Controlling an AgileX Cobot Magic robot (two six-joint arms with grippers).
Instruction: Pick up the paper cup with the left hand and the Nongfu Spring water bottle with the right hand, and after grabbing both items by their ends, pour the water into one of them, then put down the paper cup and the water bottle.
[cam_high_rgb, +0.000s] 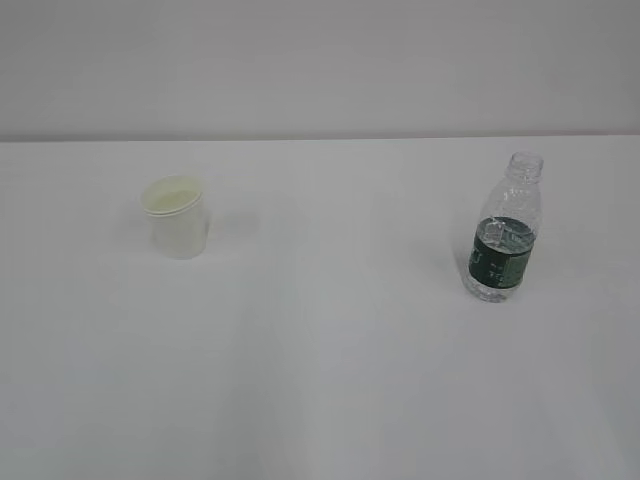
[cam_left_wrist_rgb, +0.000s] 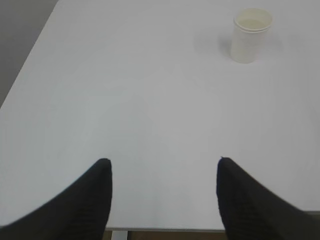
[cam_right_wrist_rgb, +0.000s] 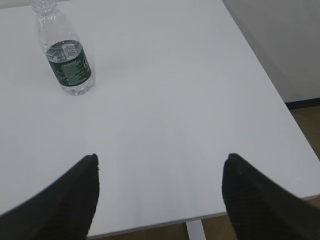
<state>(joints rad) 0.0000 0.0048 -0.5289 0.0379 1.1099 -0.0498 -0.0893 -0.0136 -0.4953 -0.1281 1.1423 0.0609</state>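
Exterior view: a white worktop (cam_high_rgb: 320, 380) fills the lower two thirds, with its far edge running straight across against a pale wall (cam_high_rgb: 320, 60); neither arm shows here.
Open room: a wide bare stretch of worktop lies between the paper cup and the bottle, and all of the near part in front of them is bare too.
Paper cup: the paper cup (cam_high_rgb: 177, 216) stands upright on the left part of the worktop, well apart from the bottle; it is short, off-white and tapered, with a rolled rim and a cream inside.
Water bottle: the Nongfu Spring water bottle (cam_high_rgb: 504, 230) stands upright on the right part, taller than the cup, clear and ribbed, with a dark green label band and an uncapped neck.
Water: clear water (cam_high_rgb: 497, 285) sits in the lower part of the bottle, its level showing near the top of the label.
Left wrist view: the left hand (cam_left_wrist_rgb: 164, 200) hangs over the near edge of the worktop, its two black fingers (cam_left_wrist_rgb: 80, 205) spread wide with nothing between them.
Left side edges: the worktop's left edge slants away at the upper left of this view; the cup (cam_left_wrist_rgb: 250, 34) stands far ahead and to the right, well clear of the fingers.
Right wrist view: the right hand (cam_right_wrist_rgb: 160, 197) also hangs over the near edge, fingers (cam_right_wrist_rgb: 260, 200) spread wide and empty.
Right side edges: the worktop's right edge slants down past a brown floor (cam_right_wrist_rgb: 305, 120); the bottle (cam_right_wrist_rgb: 64, 52) stands far ahead on the left.
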